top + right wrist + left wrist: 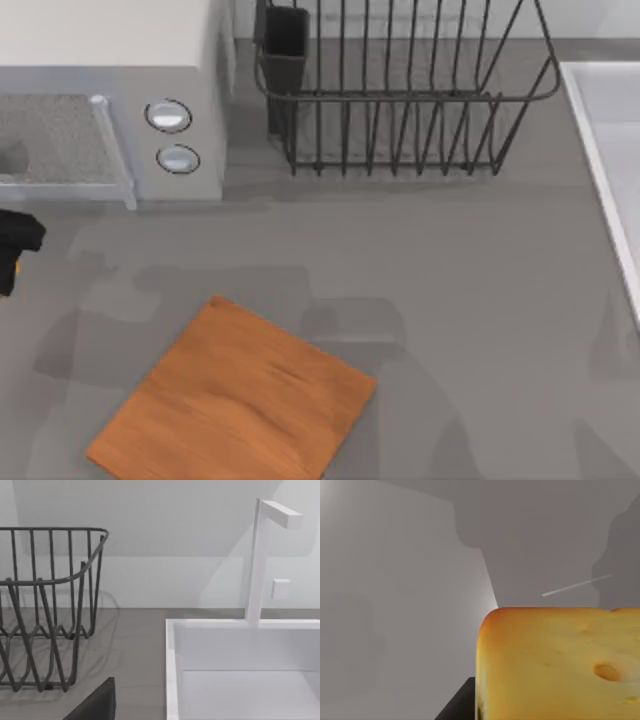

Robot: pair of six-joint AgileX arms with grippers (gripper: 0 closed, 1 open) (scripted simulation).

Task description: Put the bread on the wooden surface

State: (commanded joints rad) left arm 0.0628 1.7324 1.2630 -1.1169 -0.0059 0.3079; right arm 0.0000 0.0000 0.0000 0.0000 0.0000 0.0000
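Note:
The bread (555, 665), a golden-yellow chunk with an orange-brown crust, sits very close in the left wrist view, and a dark finger (457, 707) presses against its side. My left gripper (12, 250) is at the far left edge of the table, shut on the bread, well left of and a little beyond the wooden surface. The wooden surface (235, 395) is a square orange-brown board lying bare on the grey countertop at the front left. A dark finger (95, 705) of my right gripper shows in the right wrist view, facing the sink.
A black wire dish rack (400, 100) stands at the back middle. A grey appliance (110, 120) with two round knobs occupies the back left. A white sink (610, 150) with a faucet (257, 560) runs along the right edge.

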